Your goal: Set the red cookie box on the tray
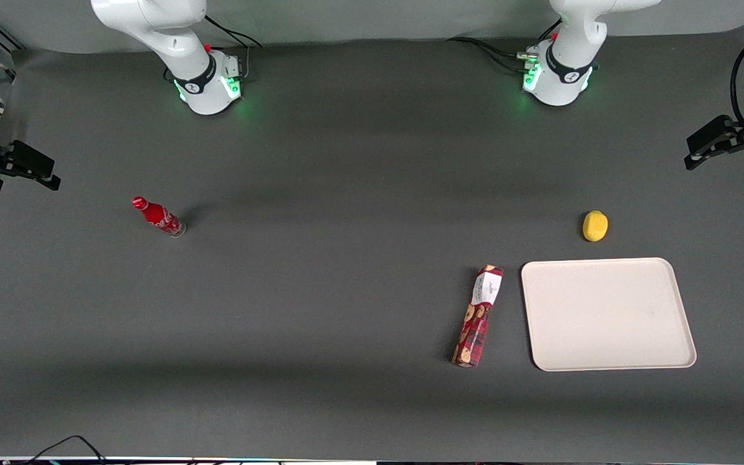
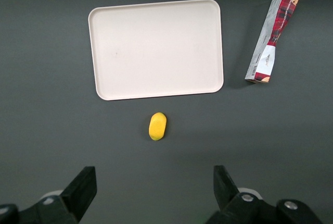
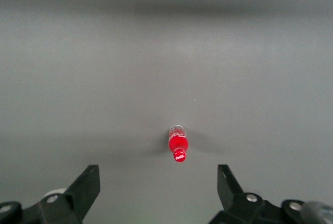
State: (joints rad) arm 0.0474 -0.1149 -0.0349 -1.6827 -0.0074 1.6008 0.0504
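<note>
The red cookie box (image 1: 478, 316) (image 2: 273, 36) lies flat on the dark table, a long narrow dark red carton with a white label at the end farther from the front camera. It rests beside the tray (image 1: 608, 313) (image 2: 156, 49), a large cream tray with nothing on it, and a narrow gap separates them. My gripper (image 1: 692, 154) (image 2: 154, 185) hangs high at the working arm's end of the table, farther from the front camera than the tray. Its fingers are open and hold nothing.
A small yellow fruit-like object (image 1: 595, 226) (image 2: 157, 126) sits on the table between the tray and my gripper. A small red bottle (image 1: 159, 216) (image 3: 177, 145) stands toward the parked arm's end of the table.
</note>
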